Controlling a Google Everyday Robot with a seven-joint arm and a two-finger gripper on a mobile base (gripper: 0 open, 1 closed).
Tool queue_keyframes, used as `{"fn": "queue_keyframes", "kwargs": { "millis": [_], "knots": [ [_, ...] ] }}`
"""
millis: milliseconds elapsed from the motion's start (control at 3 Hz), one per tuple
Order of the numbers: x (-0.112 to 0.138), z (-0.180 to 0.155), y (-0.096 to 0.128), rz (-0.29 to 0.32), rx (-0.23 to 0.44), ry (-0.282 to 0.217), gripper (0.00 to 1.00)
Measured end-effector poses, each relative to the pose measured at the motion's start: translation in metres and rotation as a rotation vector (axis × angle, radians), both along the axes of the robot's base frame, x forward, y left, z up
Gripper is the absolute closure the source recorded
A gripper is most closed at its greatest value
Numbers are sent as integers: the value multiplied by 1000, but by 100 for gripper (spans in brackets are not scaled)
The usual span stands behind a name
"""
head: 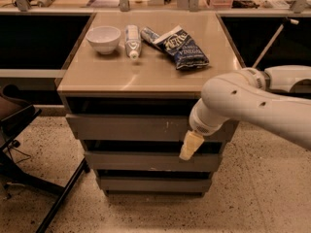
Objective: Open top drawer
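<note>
The top drawer (131, 127) is a wide grey flat front under the tan countertop (146, 74), with small white scratches right of centre. It stands out a little in front of the cabinet, with a dark gap above it. Two narrower grey drawer fronts sit below it. My gripper (190, 145) hangs from the white arm (252, 101) at the right part of the drawer fronts, its cream fingers pointing down over the gap between the top and middle drawers.
On the countertop lie a white bowl (103, 38), a plastic bottle (132, 41) on its side and a blue chip bag (182, 46). A black chair base (29, 178) stands at the left on the speckled floor. A counter with clutter runs behind.
</note>
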State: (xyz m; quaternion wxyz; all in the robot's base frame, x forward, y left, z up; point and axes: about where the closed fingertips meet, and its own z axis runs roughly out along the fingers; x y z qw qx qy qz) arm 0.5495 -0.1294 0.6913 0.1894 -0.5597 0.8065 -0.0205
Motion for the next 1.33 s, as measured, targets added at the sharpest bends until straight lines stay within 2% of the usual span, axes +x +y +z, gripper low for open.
{"fn": "queue_keyframes", "kwargs": {
  "millis": [333,667,1000,1333],
  "knots": [
    [36,-18,21,-23,-20,-109,0],
    [46,-12,21,-63,-14,-141,0],
    [52,-21,15,-77,9,-120,0],
    [67,-33,5,-136,61,-114,0]
  ]
}}
